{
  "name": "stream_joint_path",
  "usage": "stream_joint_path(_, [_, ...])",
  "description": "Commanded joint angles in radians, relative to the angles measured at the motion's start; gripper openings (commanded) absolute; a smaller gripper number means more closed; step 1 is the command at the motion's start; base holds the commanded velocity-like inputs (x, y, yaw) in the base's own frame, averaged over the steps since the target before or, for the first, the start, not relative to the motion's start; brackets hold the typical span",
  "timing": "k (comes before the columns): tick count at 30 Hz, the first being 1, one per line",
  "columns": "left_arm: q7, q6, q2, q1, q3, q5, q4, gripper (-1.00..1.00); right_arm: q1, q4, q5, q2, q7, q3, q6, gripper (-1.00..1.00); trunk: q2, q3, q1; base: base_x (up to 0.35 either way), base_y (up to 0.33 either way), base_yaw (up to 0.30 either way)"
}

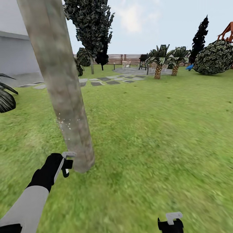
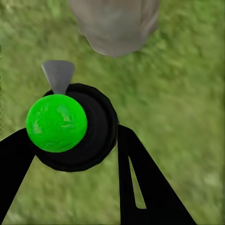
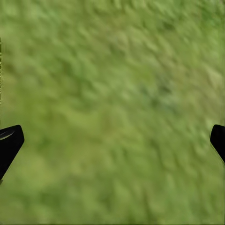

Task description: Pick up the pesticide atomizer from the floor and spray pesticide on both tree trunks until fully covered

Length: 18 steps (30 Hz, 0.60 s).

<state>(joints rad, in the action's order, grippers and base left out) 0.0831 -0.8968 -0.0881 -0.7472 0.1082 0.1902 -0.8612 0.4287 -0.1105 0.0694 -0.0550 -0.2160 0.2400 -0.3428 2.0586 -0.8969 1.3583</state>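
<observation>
Setting: garden lawn (image 1: 155, 136), green grass under pale sky; brown slat fence (image 1: 119, 59) along far edge; grey paving stones (image 1: 110, 80) mid-distance.
Tree trunk: mottled grey-brown tree trunk (image 1: 61, 84), leaning slightly in head view, rooted in grass at left; small pale specks on bark about a third of the way up; base also seen in left wrist view (image 2: 117, 26).
Left tool: left tool (image 1: 66, 163) extended low, just beside trunk base; black fingers (image 2: 145, 183) clamped either side of pesticide atomizer (image 2: 77, 129).
Pesticide atomizer: off the floor, held in left tool; round black body with bright green top (image 2: 56, 123); grey wedge-shaped nozzle (image 2: 58, 75) directed toward trunk base; gap of grass between nozzle and trunk.
Right tool: right tool (image 1: 170, 223) at lower edge of head view, over bare grass, well apart from trunk; fingertips (image 3: 10, 143) wide apart at opposite margins of right wrist view, nothing between them.
Background: two short palms (image 1: 166, 63) with scaly tan trunks beyond paving; dark columnar trees (image 1: 199, 37) at right and centre-left; rounded bush (image 1: 215, 58) far right; grey wall (image 1: 16, 55) at left.
</observation>
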Motion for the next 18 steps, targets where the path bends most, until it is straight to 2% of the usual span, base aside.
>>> stream_joint_path(1, [0.01, -0.004, 0.001, 0.0, 0.002, 0.011, -0.001, -1.0, 0.001, 0.0, 0.007, 0.0, -0.003, 0.008, -0.002, 1.0, 0.0, -0.001, 0.0, 0.124, -0.136, 0.268])
stream_joint_path(8, [0.017, -0.002, 0.002, 0.0, 0.001, 0.008, -0.001, -1.0, 0.0, 0.0, 0.007, 0.001, -0.004, 0.008, -0.002, 1.0, 0.0, -0.001, 0.0, 0.02, -0.03, 0.276])
stream_joint_path(9, [0.019, -0.002, 0.002, 0.0, 0.001, -0.001, -0.001, -1.0, 0.0, 0.0, 0.007, 0.001, -0.004, 0.008, -0.002, 1.0, 0.0, -0.001, 0.0, 0.0, -0.001, 0.277])
stream_joint_path(10, [0.022, -0.001, 0.001, 0.0, 0.001, -0.042, 0.0, -1.0, 0.0, 0.0, 0.007, 0.001, -0.005, 0.008, -0.002, 1.0, 0.0, -0.001, 0.0, 0.0, 0.0, 0.277])
stream_joint_path(12, [0.024, 0.0, 0.001, 0.0, 0.0, -0.081, 0.0, -1.0, 0.0, 0.0, 0.007, 0.001, -0.005, 0.008, -0.002, 1.0, 0.0, -0.001, 0.0, 0.0, 0.0, 0.277])
stream_joint_path(18, [0.024, 0.019, 0.001, 0.001, -0.006, -0.097, 0.001, -1.0, 0.001, 0.0, 0.007, 0.001, -0.004, 0.008, -0.002, 1.0, 0.0, -0.001, 0.0, 0.039, -0.056, 0.246])
